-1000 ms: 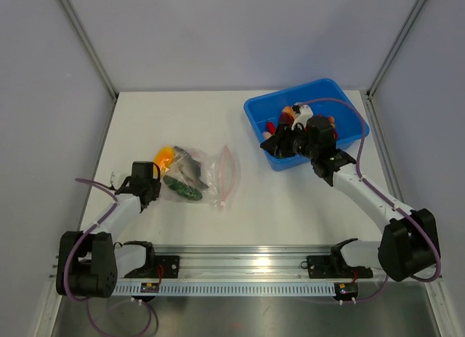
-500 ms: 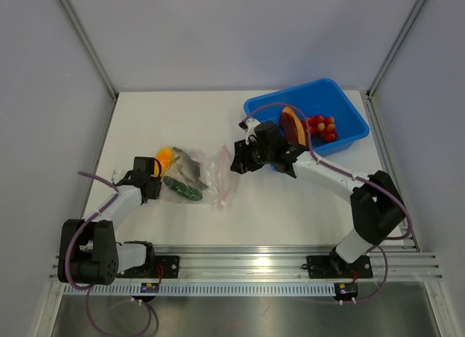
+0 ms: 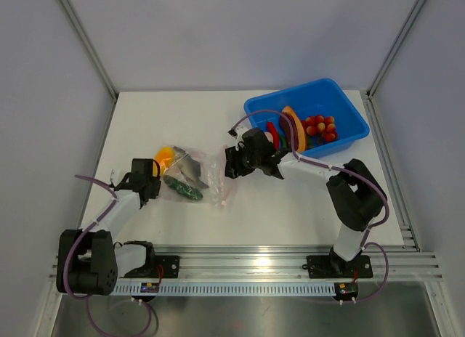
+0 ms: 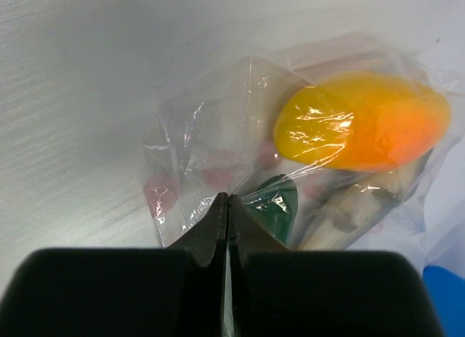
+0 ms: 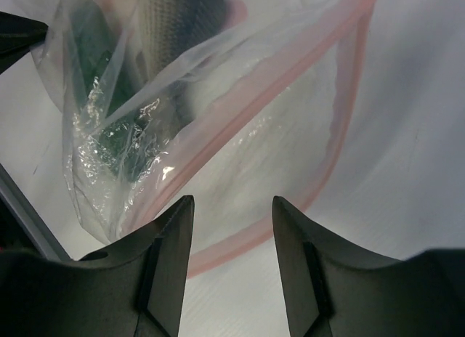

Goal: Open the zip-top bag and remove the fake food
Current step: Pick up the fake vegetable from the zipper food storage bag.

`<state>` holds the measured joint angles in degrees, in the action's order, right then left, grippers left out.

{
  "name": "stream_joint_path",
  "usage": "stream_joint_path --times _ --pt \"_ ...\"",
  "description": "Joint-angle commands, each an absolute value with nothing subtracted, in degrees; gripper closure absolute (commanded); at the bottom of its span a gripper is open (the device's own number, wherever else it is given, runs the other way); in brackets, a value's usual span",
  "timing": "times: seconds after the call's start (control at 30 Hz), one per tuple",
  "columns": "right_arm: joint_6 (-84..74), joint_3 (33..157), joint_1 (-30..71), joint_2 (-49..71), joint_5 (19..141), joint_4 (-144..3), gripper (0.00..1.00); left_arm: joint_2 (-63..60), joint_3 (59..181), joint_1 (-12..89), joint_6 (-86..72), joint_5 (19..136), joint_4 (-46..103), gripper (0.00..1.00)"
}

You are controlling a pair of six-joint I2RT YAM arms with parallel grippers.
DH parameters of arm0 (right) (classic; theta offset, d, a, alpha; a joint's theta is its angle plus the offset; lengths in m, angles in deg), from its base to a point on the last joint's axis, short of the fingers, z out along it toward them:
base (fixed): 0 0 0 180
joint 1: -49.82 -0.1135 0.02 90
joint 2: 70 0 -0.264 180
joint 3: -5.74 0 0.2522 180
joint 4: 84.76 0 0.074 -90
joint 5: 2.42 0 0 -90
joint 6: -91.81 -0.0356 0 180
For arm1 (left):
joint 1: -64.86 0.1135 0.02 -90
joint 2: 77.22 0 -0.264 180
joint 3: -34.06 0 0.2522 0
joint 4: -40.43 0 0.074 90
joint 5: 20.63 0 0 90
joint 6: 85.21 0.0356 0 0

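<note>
Crinkly clear bag (image 3: 211, 179), mouth gaping: left gripper (image 4: 229, 200) pinches its thin film; right gripper (image 5: 232, 206) hovers, jaws apart.

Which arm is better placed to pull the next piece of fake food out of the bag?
Right: the right fingers stand open at the zip-top bag's open mouth; the left fingers are shut on its opposite end, anchoring it.

Overhead view looks down from behind; both close wrist views share the zip-top bag (image 3: 214, 173).
</note>
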<state>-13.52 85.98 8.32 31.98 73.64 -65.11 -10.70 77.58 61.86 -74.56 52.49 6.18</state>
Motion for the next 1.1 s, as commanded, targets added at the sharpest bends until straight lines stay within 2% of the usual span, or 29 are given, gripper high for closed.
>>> stream_joint_path --times 0.0,0.2,0.43,0.53,0.8,0.93,1.07 --pt "-15.76 83.49 6.84 32.22 68.96 -78.28 0.46 -14.02 76.65 61.26 -73.96 50.04 9.45 1.0" --pt "-13.31 84.89 2.98 35.47 68.24 -79.44 0.45 -16.57 75.42 60.2 -74.22 48.19 10.59 1.0" --pt "-14.45 85.5 0.52 40.56 64.64 -85.24 0.4 -15.7 75.86 59.42 -74.31 48.89 9.97 1.0" --pt "-14.01 86.12 -0.27 41.44 63.23 -85.59 0.39 -15.61 75.77 58.8 -74.48 49.24 9.89 1.0" --pt "-13.4 88.84 -2.21 43.82 63.67 -84.45 0.29 -14.2 77.0 58.09 -73.78 50.21 8.48 1.0" --pt "-12.17 90.69 -3.44 45.23 65.08 -82.08 0.27 -12.27 78.41 57.92 -73.34 50.83 6.9 1.0" --pt "-11.64 91.05 -3.71 45.75 61.58 -82.86 0.26 -11.39 78.85 57.83 -73.17 51.09 6.63 1.0"
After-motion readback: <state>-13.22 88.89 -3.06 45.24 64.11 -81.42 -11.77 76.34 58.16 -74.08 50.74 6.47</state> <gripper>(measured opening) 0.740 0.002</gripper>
